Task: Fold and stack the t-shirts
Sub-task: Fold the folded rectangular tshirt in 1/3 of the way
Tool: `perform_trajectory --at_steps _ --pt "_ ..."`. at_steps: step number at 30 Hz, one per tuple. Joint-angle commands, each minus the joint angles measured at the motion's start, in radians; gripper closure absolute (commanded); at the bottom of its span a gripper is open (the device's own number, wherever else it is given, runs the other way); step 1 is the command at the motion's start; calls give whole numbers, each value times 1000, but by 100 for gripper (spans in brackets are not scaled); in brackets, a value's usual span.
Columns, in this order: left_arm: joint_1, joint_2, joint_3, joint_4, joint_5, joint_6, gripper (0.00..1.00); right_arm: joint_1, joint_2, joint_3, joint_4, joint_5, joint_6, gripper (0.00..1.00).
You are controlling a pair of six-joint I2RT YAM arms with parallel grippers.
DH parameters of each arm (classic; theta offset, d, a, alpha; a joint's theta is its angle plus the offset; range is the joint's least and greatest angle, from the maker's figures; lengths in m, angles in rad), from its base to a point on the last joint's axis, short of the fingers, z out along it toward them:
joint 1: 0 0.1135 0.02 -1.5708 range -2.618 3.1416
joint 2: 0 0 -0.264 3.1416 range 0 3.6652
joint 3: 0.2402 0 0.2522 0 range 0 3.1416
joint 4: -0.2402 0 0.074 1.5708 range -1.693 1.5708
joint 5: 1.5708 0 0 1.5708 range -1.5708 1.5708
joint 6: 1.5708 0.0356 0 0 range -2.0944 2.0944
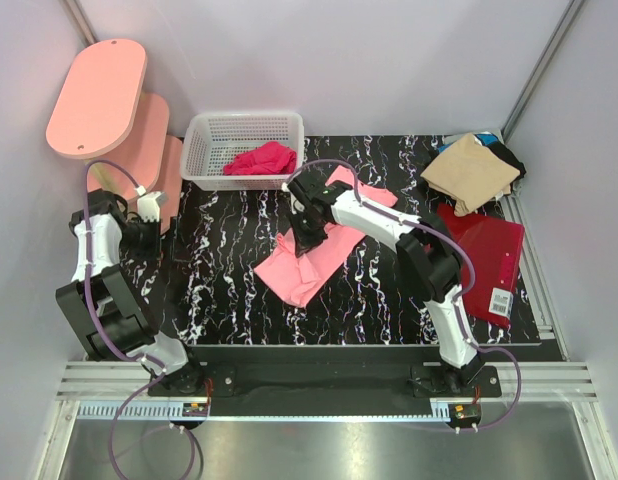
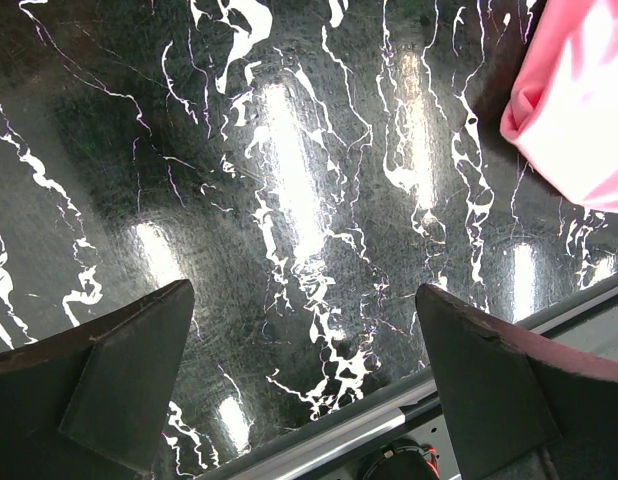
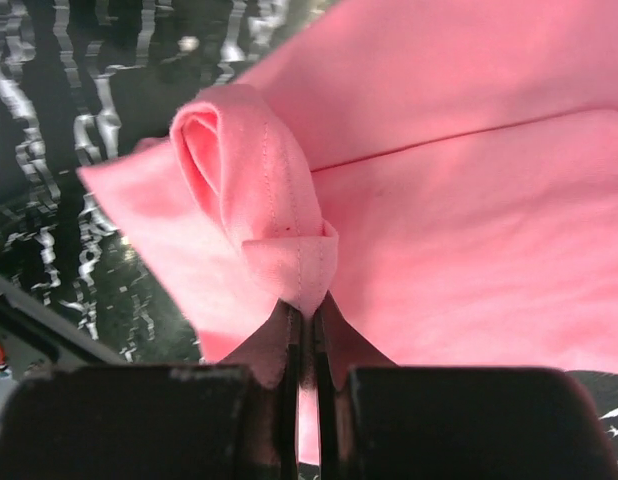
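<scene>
A light salmon-pink t-shirt [image 1: 314,262] lies partly folded in the middle of the black marbled table [image 1: 229,280]. My right gripper [image 1: 307,240] is over it and shut on a rolled hem of the pink shirt [image 3: 289,250], which it holds pinched between its fingertips [image 3: 334,325]. My left gripper [image 1: 149,215] is at the table's left edge, open and empty [image 2: 304,335] above bare table; a corner of the pink shirt [image 2: 579,110] shows at its upper right. A tan shirt [image 1: 472,172] over a black one [image 1: 509,158] and a dark red shirt [image 1: 486,252] with a white tag lie at the right.
A white basket [image 1: 204,160] at the back holds a crimson cloth [image 1: 261,159]. Pink oval boards [image 1: 99,98] lean at the back left. The table's metal front rail [image 2: 389,410] runs along the near edge.
</scene>
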Motion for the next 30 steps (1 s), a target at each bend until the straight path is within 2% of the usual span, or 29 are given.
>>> perform_trajectory --at_steps 1,6,9,10,12,14,18,21,25,30 --pt "-4 -20 19 -3 -8 15 1 -34 25 -9 36 -9 -9 99" --pt "-3 -25 12 -3 -9 26 1 -69 40 -25 46 -1 -6 94" --pt "-4 -25 10 -6 -5 32 1 -86 52 -17 47 16 -7 64" --pt "-4 -25 9 -9 -3 32 1 -89 52 -14 47 40 -7 48" --pt "-4 -25 7 -12 -5 37 1 -101 60 3 46 75 -3 38" --pt "-6 -26 6 -17 -6 41 1 -120 63 39 20 190 2 25" --pt "-12 -31 15 -43 -6 54 1 -143 80 127 -40 403 4 21" --pt "-39 -45 39 -71 -3 54 1 -141 56 172 -76 456 19 22" --pt "-99 -83 53 -80 -8 34 1 -117 -23 123 -63 402 45 25" --pt "-130 -95 68 -91 -3 15 1 12 -101 49 -50 323 27 27"
